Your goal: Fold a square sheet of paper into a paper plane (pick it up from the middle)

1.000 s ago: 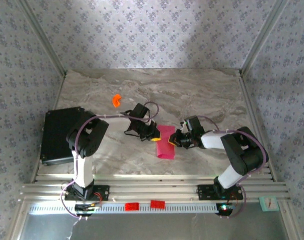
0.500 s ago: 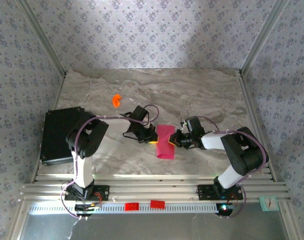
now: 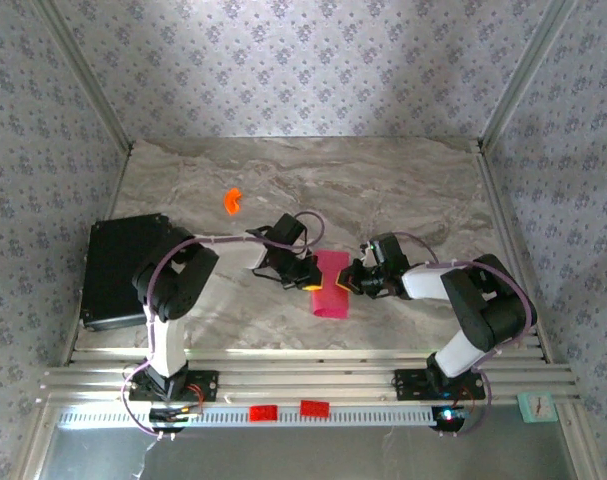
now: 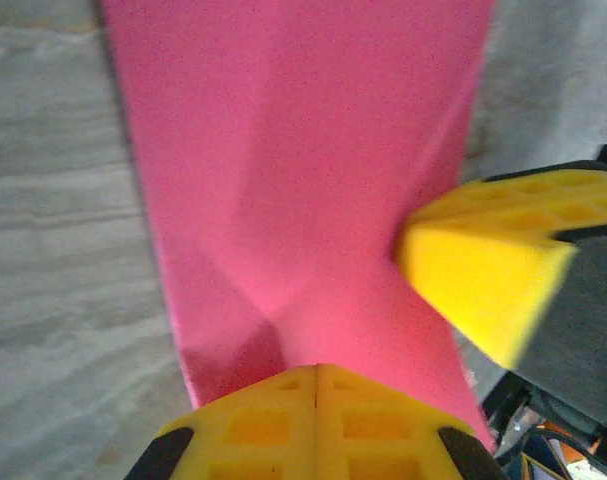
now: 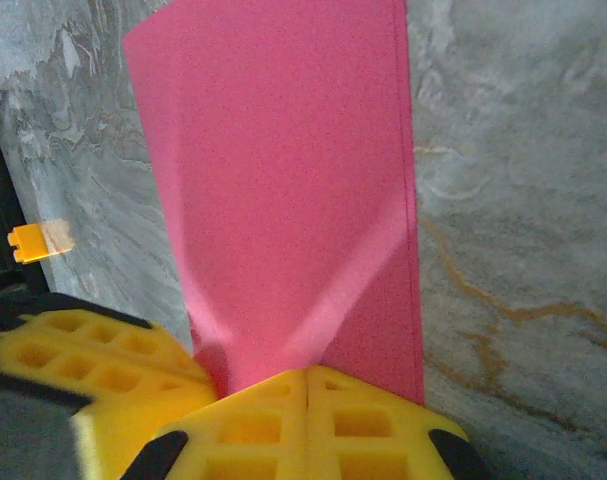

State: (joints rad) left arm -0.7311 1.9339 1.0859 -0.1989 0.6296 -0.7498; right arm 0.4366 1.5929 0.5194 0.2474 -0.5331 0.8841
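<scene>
Left gripper (image 3: 308, 281) and right gripper (image 3: 351, 282), top view: both clamped on mid-edges of the square sheet of paper (image 3: 331, 290), rightward and base-side of the orange piece (image 3: 231, 201); left wrist, then right wrist: jaws together on pinched pink ridges, so probably best to lift evenly, no pulling apart.

The thin magenta-pink sheet of paper (image 3: 331, 292) lies on the marble table (image 3: 403, 190) as a plain strip, longer than wide, its long sides running away from the arm bases with a slight tilt. Along one long side two edges sit stacked just inside each other, so it is doubled over, and soft diagonal creases fan across its matte face. It sits between the left gripper (image 3: 310, 285) and the right gripper (image 3: 349, 284), whose closed yellow tips touch its opposite long edges.
</scene>
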